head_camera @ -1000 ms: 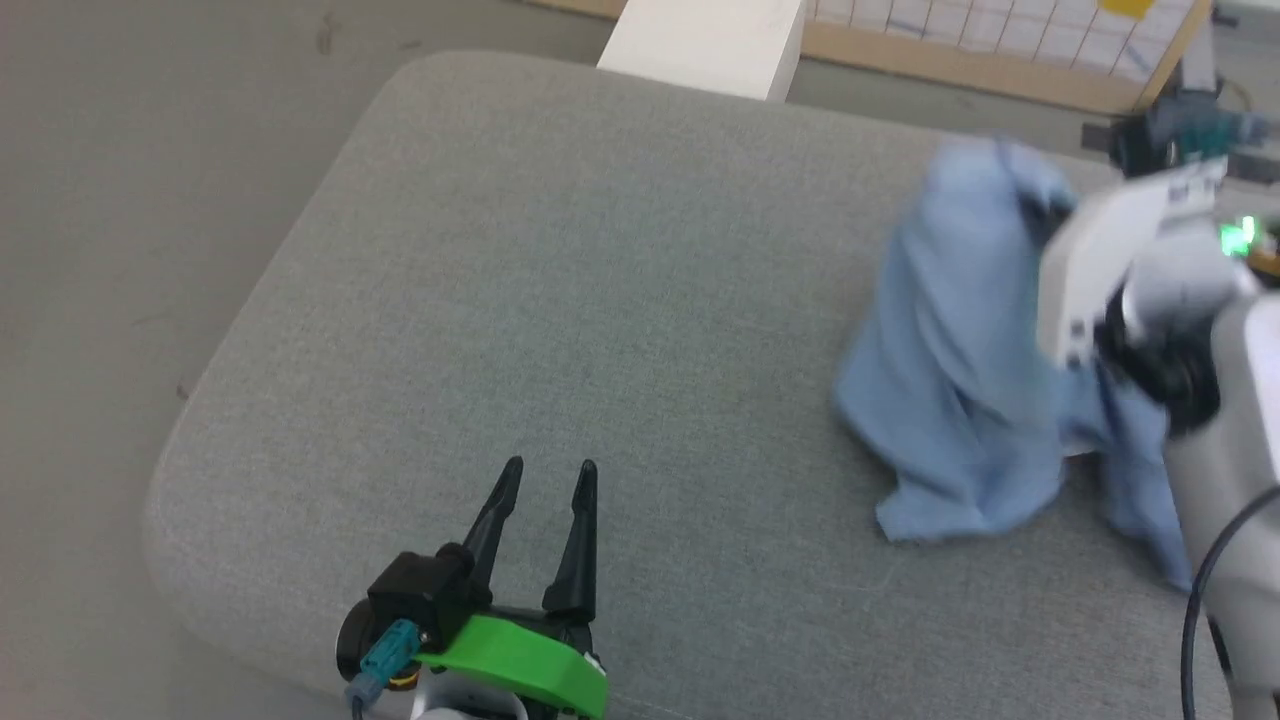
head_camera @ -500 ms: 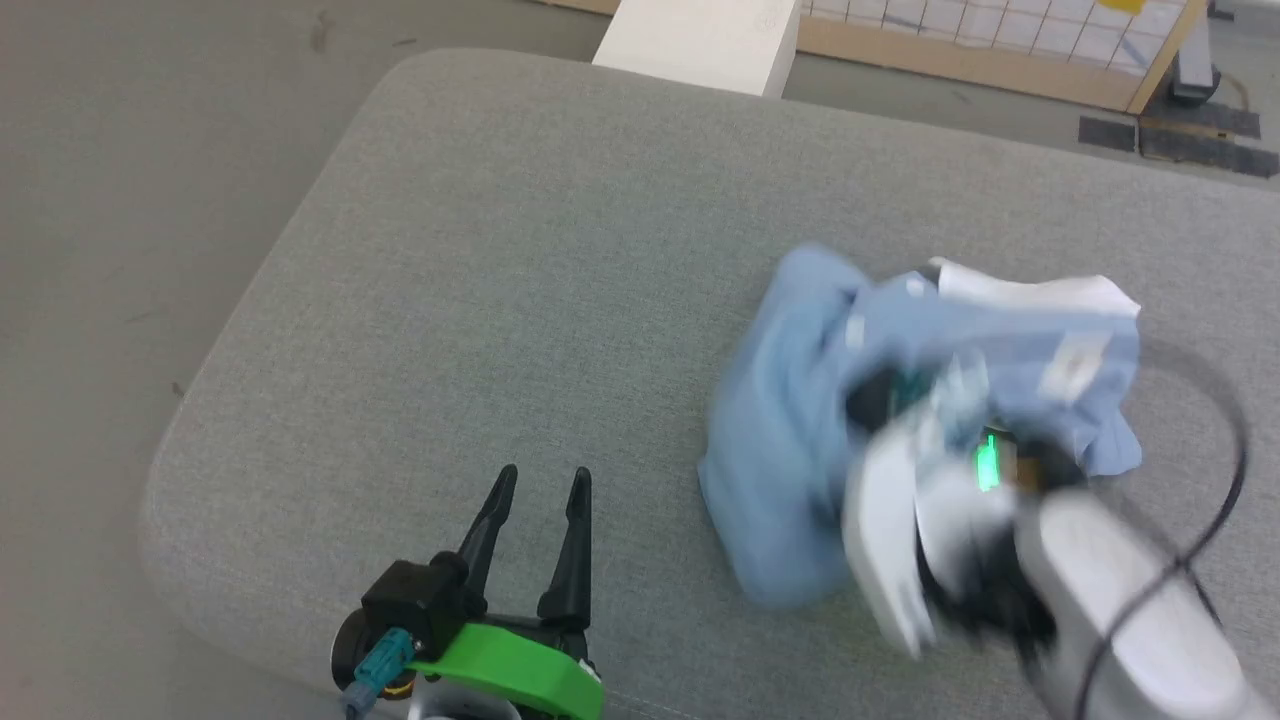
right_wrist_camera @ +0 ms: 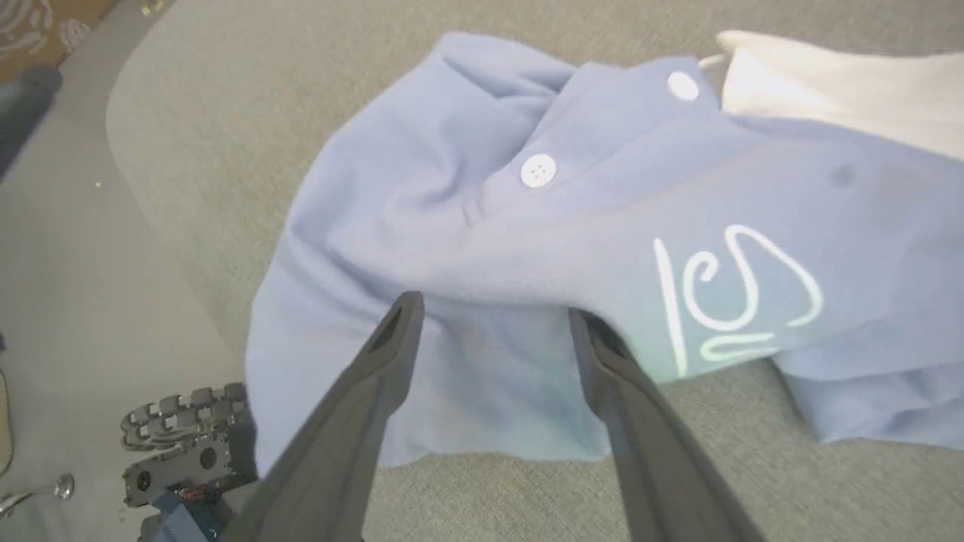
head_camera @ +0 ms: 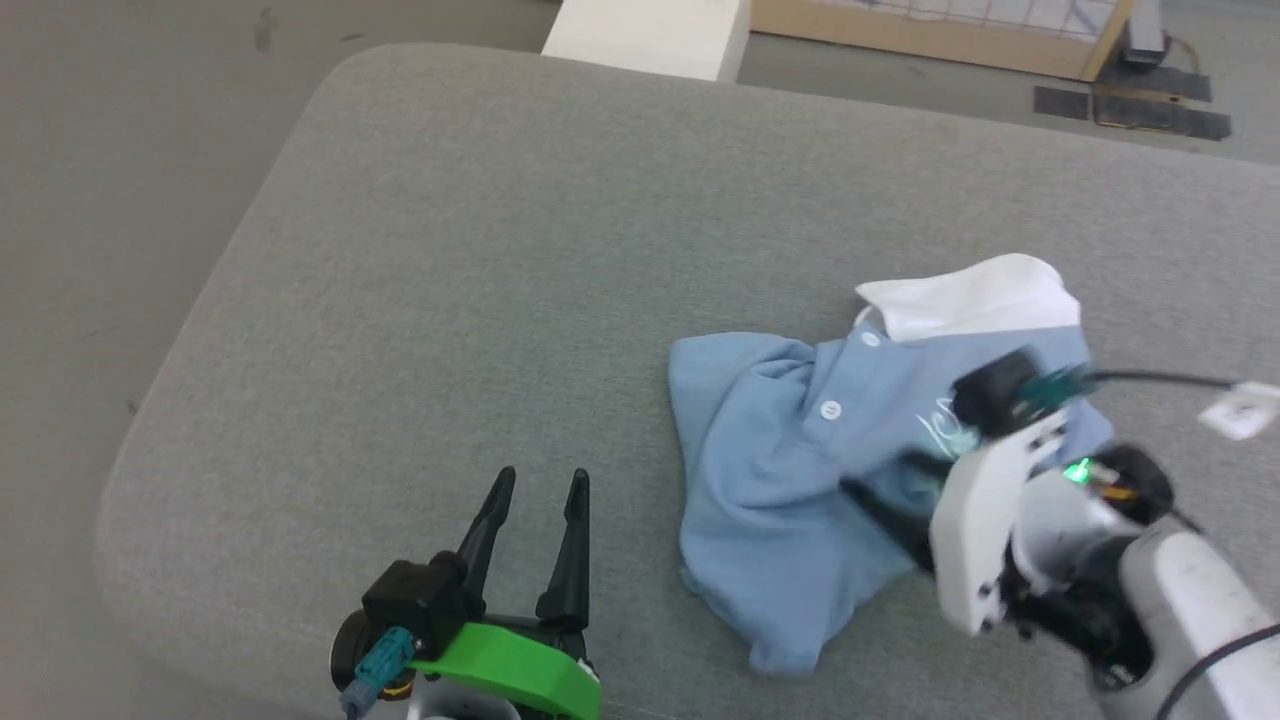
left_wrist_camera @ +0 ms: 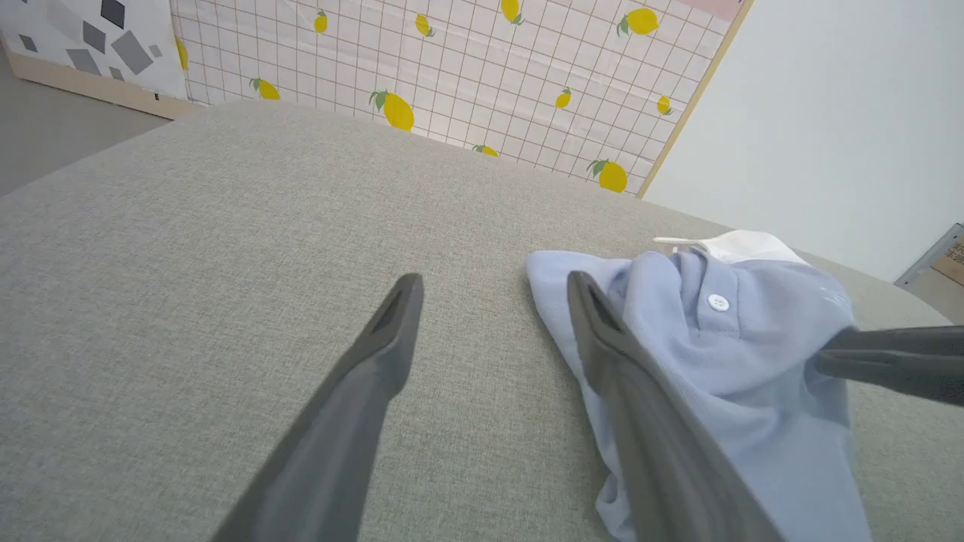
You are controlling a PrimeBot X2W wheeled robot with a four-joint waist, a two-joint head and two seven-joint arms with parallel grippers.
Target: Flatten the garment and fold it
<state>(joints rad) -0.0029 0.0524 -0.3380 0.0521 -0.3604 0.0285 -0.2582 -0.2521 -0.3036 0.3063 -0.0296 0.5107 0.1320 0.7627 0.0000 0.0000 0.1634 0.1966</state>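
Observation:
The light blue polo shirt (head_camera: 790, 450) lies crumpled on the grey padded surface (head_camera: 480, 260), right of centre. Its white collar (head_camera: 975, 295) points to the far side, and two white buttons and the white logo (right_wrist_camera: 734, 290) face up. My right gripper (head_camera: 885, 485) is open, its fingers spread low over the shirt's middle fold (right_wrist_camera: 527, 226); nothing is pinched between them. My left gripper (head_camera: 541, 478) stands open near the front edge, left of the shirt. In the left wrist view its right finger (left_wrist_camera: 602, 339) overlaps the shirt's edge (left_wrist_camera: 723, 354).
A white box (head_camera: 645, 35) stands beyond the surface's far edge. A lemon-print grid panel (left_wrist_camera: 422, 68) with a wooden frame stands behind it. Bare floor (head_camera: 110, 150) lies to the left. The surface's rounded front-left corner (head_camera: 130, 520) is close to my left gripper.
The right arm swung the shirt from the far right toward the centre and set it down; the gripper now stands open over it. The left gripper has stayed put.

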